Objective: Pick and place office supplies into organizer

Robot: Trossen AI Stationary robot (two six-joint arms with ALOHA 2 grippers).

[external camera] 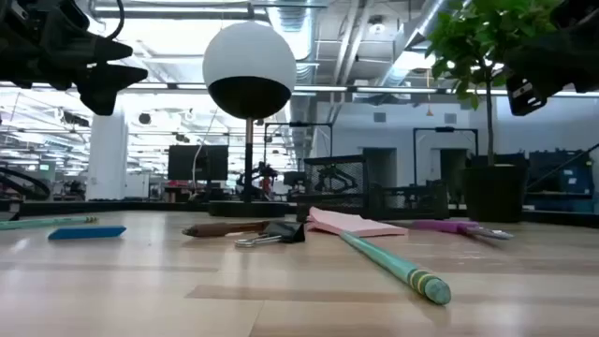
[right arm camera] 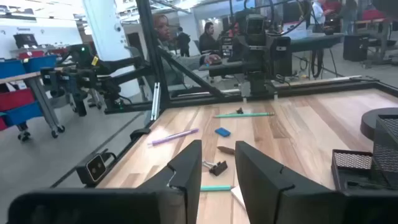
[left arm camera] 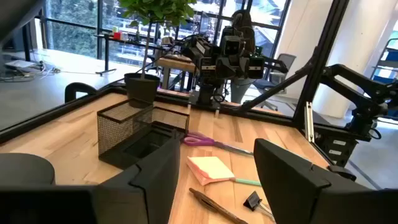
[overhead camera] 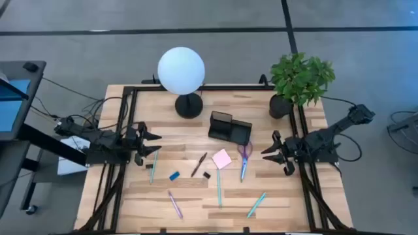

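My left gripper (overhead camera: 157, 144) hovers open above the table's left side, and my right gripper (overhead camera: 267, 148) hovers open above the right side; neither touches anything. Between them the black mesh organizer (overhead camera: 230, 127) stands on the table. In front of it lie the purple-handled scissors (overhead camera: 244, 155), the pink sticky-note pad (overhead camera: 221, 158), a dark pen (overhead camera: 199, 164), the black clip (overhead camera: 206, 175) and the blue block (overhead camera: 174, 175). Teal pens (overhead camera: 219, 186) and a purple pen (overhead camera: 175, 203) lie nearer the front edge. The left wrist view shows the organizer (left arm camera: 134, 134) and pad (left arm camera: 210, 168) ahead.
A white globe lamp (overhead camera: 181, 70) on a black round base (overhead camera: 189, 106) stands at the far edge, and a potted plant (overhead camera: 300, 78) sits at the far right corner. A black frame rail (overhead camera: 130, 111) runs around the table. People sit in the room beyond (right arm camera: 163, 28).
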